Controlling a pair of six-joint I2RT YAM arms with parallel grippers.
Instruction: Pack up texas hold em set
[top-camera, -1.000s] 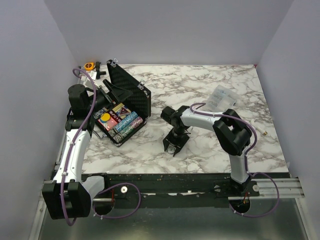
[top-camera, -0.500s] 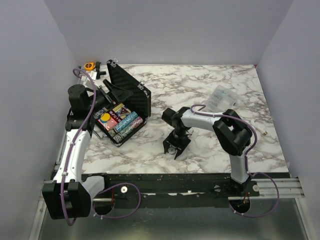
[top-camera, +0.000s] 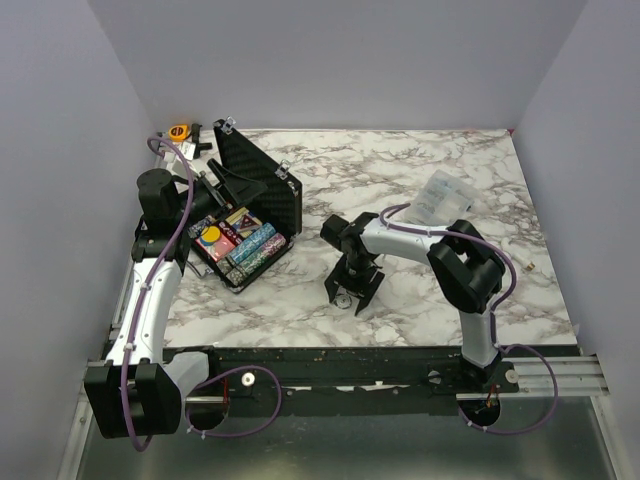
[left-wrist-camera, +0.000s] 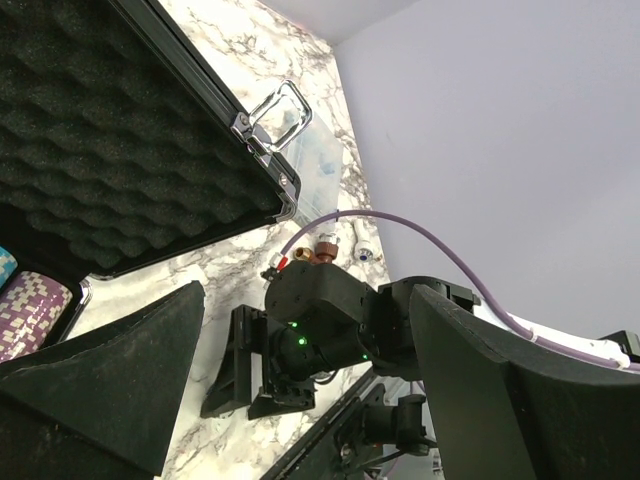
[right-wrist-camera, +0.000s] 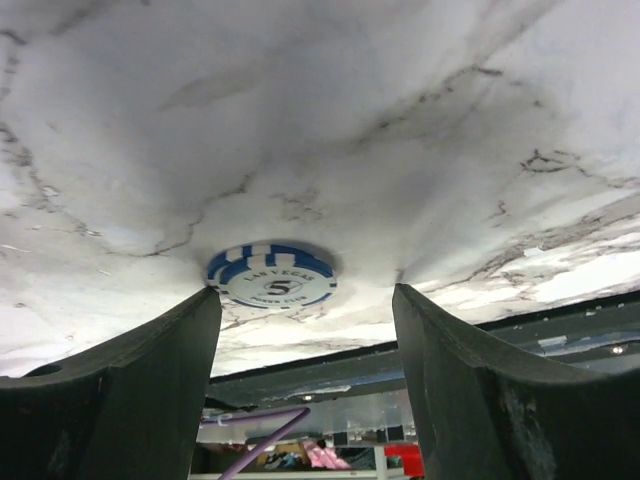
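Note:
The texas hold em set is a black case (top-camera: 285, 205) standing open at the table's left, its foam-lined lid (left-wrist-camera: 100, 130) raised. Rows of chips (top-camera: 252, 250) and a yellow disc (top-camera: 211, 237) lie inside. My left gripper (top-camera: 226, 190) hangs open over the case with nothing between its fingers (left-wrist-camera: 110, 380). A loose blue-and-white chip (right-wrist-camera: 272, 275) lies flat on the marble near the table's middle. My right gripper (right-wrist-camera: 305, 300) points down at it, open. The chip sits between the fingertips close to the left one, and I cannot tell if that one touches it.
A clear plastic box (top-camera: 445, 195) lies at the back right. An orange tape measure (top-camera: 179, 131) sits behind the case at the back left corner. A small metal piece (top-camera: 527, 266) rests near the right edge. The table's front edge is just beyond the right gripper.
The right gripper's jaws have spread apart over the loose chip, and the wrist shifted slightly. The left arm and the case have not moved.

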